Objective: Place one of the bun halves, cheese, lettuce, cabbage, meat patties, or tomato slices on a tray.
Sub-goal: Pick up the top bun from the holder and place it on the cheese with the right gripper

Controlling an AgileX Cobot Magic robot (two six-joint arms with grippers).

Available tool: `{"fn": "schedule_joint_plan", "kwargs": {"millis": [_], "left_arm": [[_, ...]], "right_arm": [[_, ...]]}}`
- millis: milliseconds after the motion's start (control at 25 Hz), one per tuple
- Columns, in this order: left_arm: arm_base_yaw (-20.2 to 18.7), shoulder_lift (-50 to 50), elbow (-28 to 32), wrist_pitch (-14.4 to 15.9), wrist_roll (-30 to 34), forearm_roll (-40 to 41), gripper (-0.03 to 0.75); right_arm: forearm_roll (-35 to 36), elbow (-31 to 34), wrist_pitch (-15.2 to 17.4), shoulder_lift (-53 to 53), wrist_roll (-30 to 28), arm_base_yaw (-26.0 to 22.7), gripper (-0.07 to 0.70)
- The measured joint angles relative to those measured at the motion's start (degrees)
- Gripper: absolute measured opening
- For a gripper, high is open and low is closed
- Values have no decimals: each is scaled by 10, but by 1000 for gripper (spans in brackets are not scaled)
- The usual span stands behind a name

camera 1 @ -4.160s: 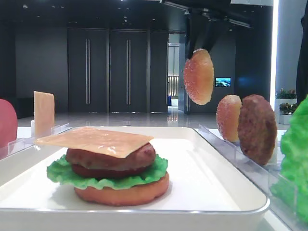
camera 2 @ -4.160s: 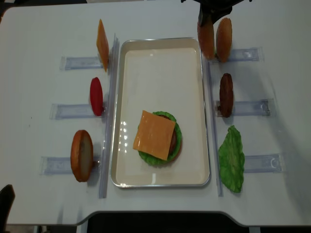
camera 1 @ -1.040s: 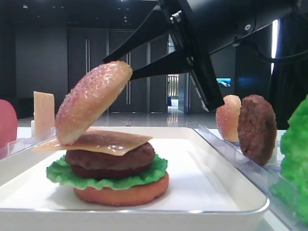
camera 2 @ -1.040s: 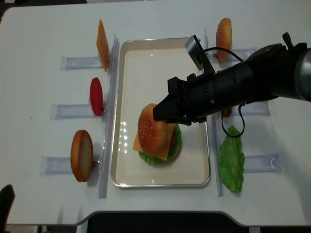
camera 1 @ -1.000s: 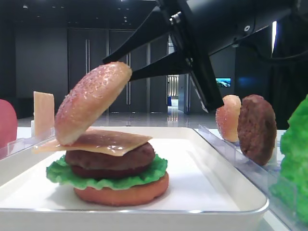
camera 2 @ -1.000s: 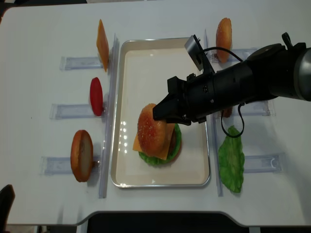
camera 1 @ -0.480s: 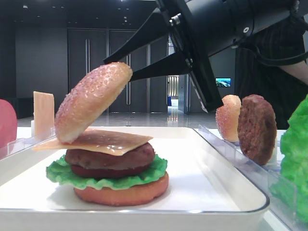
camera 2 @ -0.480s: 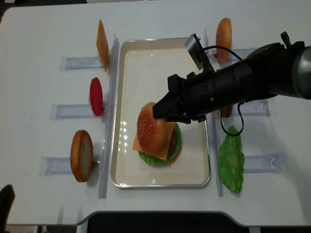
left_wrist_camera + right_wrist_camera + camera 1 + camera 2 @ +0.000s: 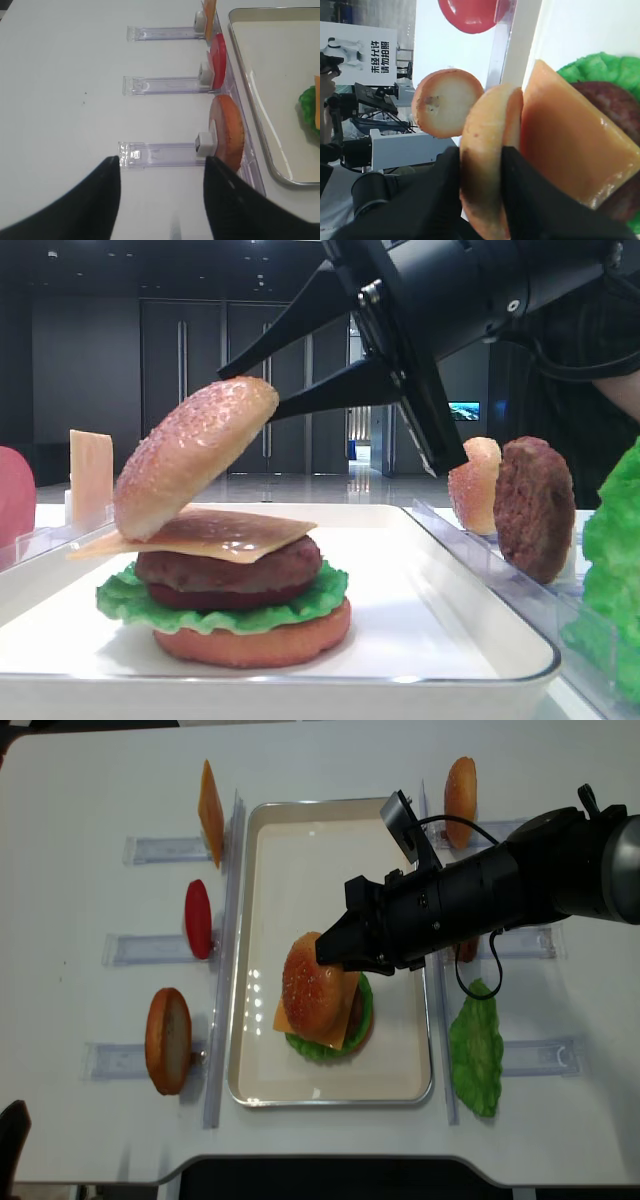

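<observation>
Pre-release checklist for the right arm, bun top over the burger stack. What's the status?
1. Bun top over the stack: ok, its lower edge rests on the cheese.
2. Bun top level: not ok, tilted, right side raised.
3. Right gripper fingers astride the bun top: ok; they still grip it.
4. Stack inside the tray: ok.
5. Left gripper out of the way: ok, open over the table beside the racks.
6. Spare bun top upright in its rack: ok.
</observation>
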Motion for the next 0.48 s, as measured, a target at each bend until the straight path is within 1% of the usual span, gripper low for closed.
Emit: {"fn": "schedule_joint_plan", "kwargs": {"millis": [240, 320, 480], "left_arm": [[0, 0, 0, 0, 0, 0, 408], [0, 0, 0, 0, 0, 0, 408], [0, 0, 0, 0, 0, 0, 408]], "right_arm": [[-2, 0, -11, 0, -8, 0, 305], [-4, 0, -20, 0, -8, 0, 342], [-16, 0, -31, 0, -4, 0, 378]]}}
